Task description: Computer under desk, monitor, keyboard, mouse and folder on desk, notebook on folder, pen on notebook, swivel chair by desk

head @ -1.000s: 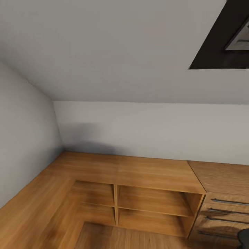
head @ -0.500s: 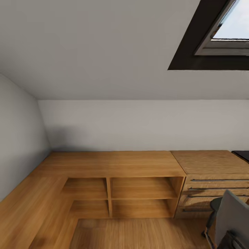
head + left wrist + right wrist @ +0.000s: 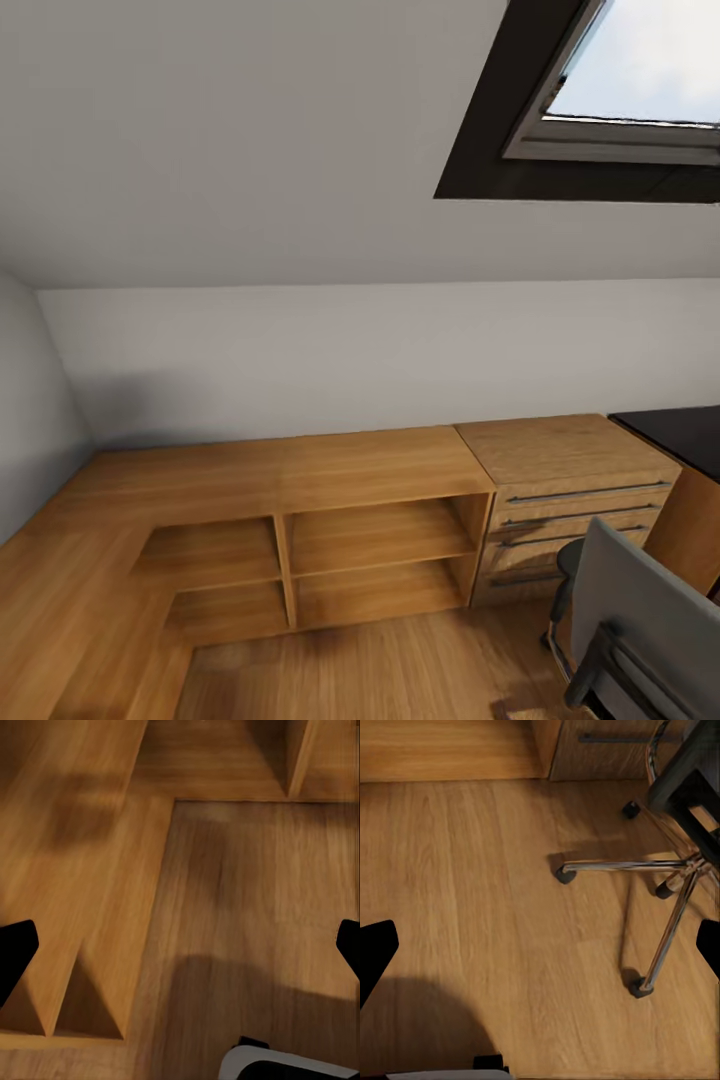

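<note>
- Swivel chair (image 3: 640,625): tall grey back toward the camera, chrome star base on castors, standing just before the light-wood drawer cabinet (image 3: 560,480).
- Desk (image 3: 678,432): probably the glossy black corner beside that cabinet.

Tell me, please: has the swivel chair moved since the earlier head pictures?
No. The swivel chair shows more now, but the drawer cabinet and open shelves have shifted leftward too, so the camera turned right.
</note>
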Controlling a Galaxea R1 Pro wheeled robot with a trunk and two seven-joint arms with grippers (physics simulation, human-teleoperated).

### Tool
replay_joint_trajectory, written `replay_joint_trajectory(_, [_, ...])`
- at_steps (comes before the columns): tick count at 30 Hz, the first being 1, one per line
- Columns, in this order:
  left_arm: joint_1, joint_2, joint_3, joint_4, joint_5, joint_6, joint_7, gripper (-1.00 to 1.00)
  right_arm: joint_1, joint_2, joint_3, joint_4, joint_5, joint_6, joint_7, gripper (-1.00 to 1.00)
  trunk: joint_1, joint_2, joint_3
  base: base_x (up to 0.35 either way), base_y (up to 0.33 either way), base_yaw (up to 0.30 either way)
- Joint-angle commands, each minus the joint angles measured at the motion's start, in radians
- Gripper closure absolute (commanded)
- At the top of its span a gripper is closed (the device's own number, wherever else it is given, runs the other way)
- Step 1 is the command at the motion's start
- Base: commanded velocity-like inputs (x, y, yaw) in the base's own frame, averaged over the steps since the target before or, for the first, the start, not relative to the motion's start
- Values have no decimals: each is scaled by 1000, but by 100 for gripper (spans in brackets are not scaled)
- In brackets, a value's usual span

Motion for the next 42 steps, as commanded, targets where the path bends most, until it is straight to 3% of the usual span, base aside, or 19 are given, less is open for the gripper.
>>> replay_joint_trajectory(1, [0, 1, -9, -2, 2, -2, 8, -100, -1, 1, 8, 2, -1, -2, -6, -100, 0, -2, -2, 0, 0, -258])
replay_joint_trajectory(10, [0, -26, -7, -2, 3, 1, 7, -100, -1, 1, 8, 2, -1, -2, -6, -100, 0, -2, -7, 0, 0, -257])
replay_joint_trajectory(35, [0, -27, -7, -2, 2, 3, 5, -100, -1, 1, 8, 2, -2, -2, -6, -100, 0, -2, -21, 132, 3, -254])
replay_joint_trajectory(42, [0, -27, -7, -2, 2, 3, 5, -100, -1, 1, 8, 2, -2, -2, -6, -100, 0, -2, -24, 7, 225, -254])
